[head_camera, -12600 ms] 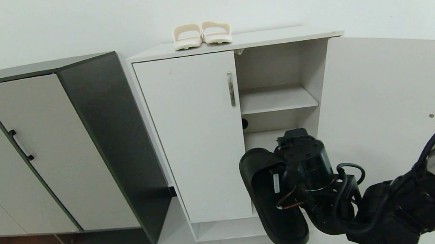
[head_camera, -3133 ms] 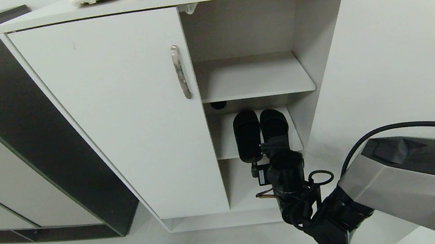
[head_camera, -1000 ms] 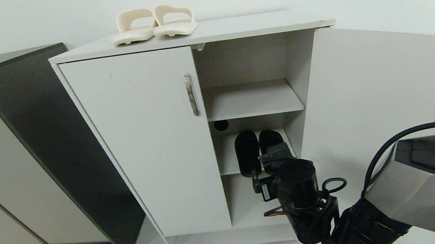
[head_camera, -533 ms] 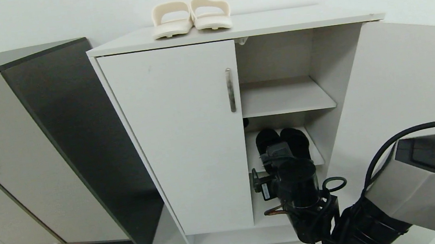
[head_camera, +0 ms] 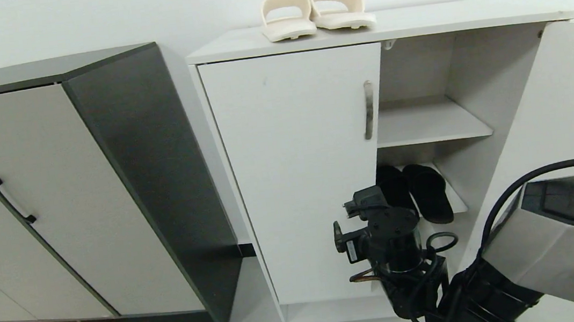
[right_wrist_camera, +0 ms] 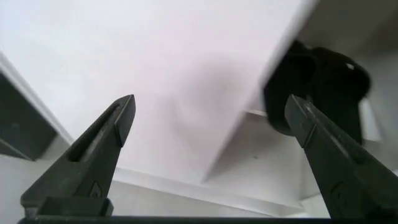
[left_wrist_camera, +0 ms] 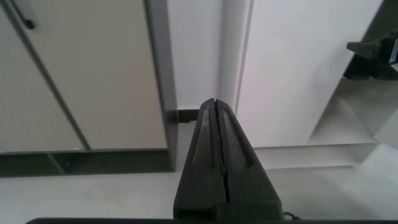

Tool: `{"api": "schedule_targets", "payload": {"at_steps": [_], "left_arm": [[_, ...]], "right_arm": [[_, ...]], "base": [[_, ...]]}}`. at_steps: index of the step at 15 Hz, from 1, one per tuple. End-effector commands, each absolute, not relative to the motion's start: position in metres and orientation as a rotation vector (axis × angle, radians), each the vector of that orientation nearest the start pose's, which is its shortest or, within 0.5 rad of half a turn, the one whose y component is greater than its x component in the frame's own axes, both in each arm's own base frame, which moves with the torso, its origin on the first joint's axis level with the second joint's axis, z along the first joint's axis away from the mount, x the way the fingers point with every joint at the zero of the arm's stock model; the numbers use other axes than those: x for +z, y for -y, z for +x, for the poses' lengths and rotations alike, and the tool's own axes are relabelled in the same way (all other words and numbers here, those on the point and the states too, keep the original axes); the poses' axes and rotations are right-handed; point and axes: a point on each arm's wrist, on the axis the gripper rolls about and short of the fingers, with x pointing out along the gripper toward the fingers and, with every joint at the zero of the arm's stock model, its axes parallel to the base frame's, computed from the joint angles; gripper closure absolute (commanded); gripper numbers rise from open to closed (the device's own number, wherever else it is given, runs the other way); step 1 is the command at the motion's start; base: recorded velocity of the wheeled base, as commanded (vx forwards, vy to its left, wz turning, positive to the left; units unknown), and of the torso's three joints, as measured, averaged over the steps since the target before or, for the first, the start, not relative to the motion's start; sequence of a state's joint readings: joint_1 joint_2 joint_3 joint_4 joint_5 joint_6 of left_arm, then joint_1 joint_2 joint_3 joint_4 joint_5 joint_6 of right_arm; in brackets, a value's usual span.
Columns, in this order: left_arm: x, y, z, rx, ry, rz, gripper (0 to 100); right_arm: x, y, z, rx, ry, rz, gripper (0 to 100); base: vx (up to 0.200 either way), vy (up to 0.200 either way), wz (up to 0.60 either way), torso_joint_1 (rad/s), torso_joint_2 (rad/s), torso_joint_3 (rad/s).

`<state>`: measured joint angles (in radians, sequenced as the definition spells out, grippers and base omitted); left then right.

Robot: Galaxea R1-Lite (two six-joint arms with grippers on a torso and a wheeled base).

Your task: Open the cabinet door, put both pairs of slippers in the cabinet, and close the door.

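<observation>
black slippers [head_camera: 428,193] lie inside the open cabinet [head_camera: 465,16], cream slippers [head_camera: 288,20] sit on top.

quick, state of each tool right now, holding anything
Left tool: closed, holding nothing.
Right tool: open, empty.

Bright, even light — soft shadow inside cabinet [head_camera: 438,18]; edges bowed.
</observation>
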<state>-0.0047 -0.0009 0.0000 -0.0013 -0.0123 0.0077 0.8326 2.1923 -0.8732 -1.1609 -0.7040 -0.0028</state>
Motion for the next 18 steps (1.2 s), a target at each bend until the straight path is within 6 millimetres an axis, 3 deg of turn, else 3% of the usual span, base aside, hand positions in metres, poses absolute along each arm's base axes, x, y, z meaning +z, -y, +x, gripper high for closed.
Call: {"api": "schedule_targets", "payload": {"at_steps": [1, 18], "left_arm": [[0.076, 0.0, -0.023, -0.014, 0.002, 0.008, 100], [0.076, 0.0, -0.023, -0.014, 0.002, 0.008, 100]], "right_arm": [[0.078, -0.276, 0.274, 0.121, -0.112, -0.11, 0], [0.07, -0.272, 0.281, 0.144, -0.116, -0.108, 0]], "base": [[0.0, 0.0, 0.0, 0.0, 0.0, 0.0], [0.0, 0.0, 0.0, 0.0, 0.0, 0.0]]}}
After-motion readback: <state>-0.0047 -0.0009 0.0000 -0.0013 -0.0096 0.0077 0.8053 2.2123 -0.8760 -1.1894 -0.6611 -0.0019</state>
